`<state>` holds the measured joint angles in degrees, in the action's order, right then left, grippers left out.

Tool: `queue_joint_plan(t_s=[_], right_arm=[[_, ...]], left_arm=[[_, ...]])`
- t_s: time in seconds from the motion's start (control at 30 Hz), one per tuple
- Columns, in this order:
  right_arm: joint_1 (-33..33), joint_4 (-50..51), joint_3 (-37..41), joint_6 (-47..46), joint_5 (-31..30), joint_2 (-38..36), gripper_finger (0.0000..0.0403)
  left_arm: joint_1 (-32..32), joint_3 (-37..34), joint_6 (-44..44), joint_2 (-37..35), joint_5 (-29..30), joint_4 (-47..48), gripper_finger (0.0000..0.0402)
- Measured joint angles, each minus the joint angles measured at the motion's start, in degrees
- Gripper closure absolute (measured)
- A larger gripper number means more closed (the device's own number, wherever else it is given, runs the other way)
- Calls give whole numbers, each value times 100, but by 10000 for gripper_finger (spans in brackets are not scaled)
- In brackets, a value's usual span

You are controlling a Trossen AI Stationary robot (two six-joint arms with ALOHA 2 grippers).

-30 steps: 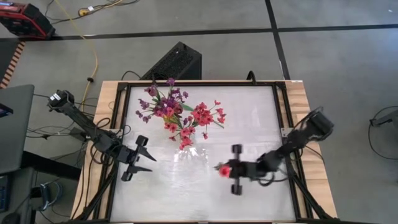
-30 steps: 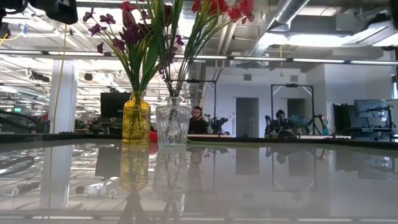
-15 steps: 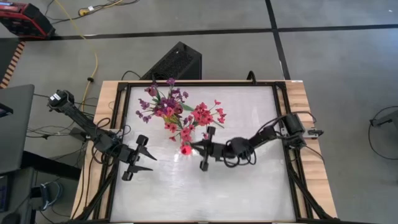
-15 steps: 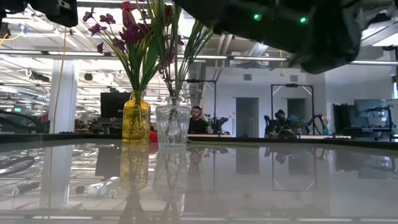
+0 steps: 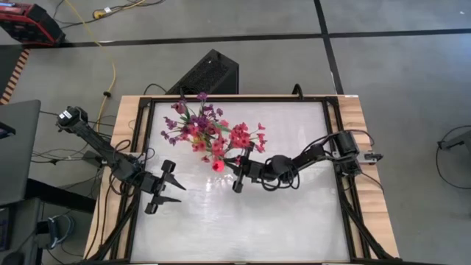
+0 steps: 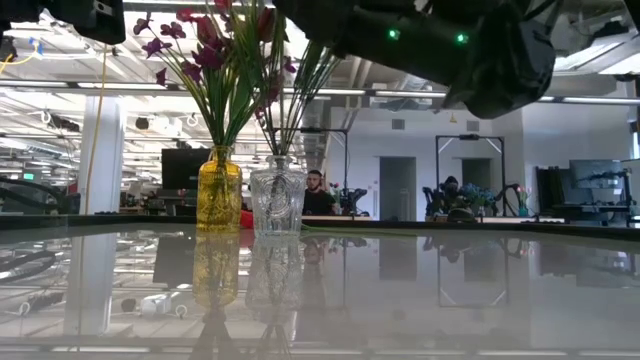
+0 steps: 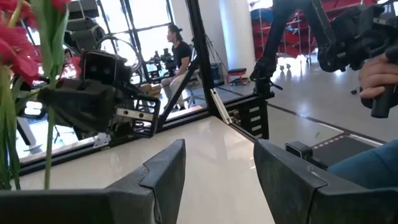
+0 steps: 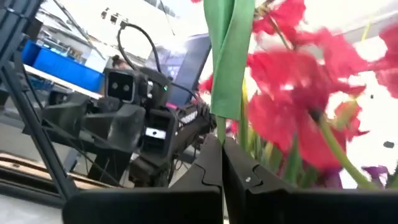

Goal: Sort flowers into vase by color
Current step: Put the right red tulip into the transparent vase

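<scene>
A yellow vase (image 6: pixel 219 190) holds purple flowers (image 5: pixel 188 118). Beside it, a clear vase (image 6: pixel 278 196) holds red-pink flowers (image 5: pixel 241 136). Both vases stand on their bases at the table's far left. My right gripper (image 5: pixel 228 168) reaches in from the right beside the red-pink spray, shut on a single red flower (image 5: pixel 218 166) whose head lies over the clear vase. Where that flower's stem ends is hidden. My left gripper (image 5: pixel 163 188) stands open near the table's left edge, with nothing between its fingers (image 7: pixel 168 177). My right gripper pinches the red flower's thin green stem (image 8: pixel 218 127) between its two fingers, just below a long green leaf (image 8: pixel 227 56). The fingers come from the table's right, roughly level, and lie across the stem. The flower is lifted clear of the table, its head just beyond the fingertips.
The glossy white tabletop (image 5: pixel 294 221) lies bare to the near and right sides. A black box (image 5: pixel 210 72) sits on the floor behind the far edge. People sit in the room beyond, and a person's hand (image 7: pixel 379 78) shows at the left wrist view's edge.
My right gripper has swung from the table's near right toward the left and far side, up to the vases, rolling somewhat as it went. It has stayed shut on the red flower, which has travelled with it and now sits beside the red-pink spray.
</scene>
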<state>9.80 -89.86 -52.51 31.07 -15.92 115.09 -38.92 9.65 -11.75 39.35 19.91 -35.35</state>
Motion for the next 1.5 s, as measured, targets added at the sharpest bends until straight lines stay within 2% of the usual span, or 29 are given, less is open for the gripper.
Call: queue_joint_plan(t_s=[0.3,0.7,1.1,1.3,1.5], right_arm=[[-107,27,-111,-148,104,25,383],[-217,719,-111,-486,97,42,384],[-355,1398,-111,-1173,-383,42,383],[-439,1776,-111,-1511,-389,42,361],[-370,1837,-111,-1245,-388,37,347]], left_arm=[[0,0,25,0,-1,-1,221],[0,2,48,0,-1,-1,221],[-2,4,66,0,-3,12,221],[0,4,69,0,-3,48,221],[-1,4,139,0,-3,147,221]])
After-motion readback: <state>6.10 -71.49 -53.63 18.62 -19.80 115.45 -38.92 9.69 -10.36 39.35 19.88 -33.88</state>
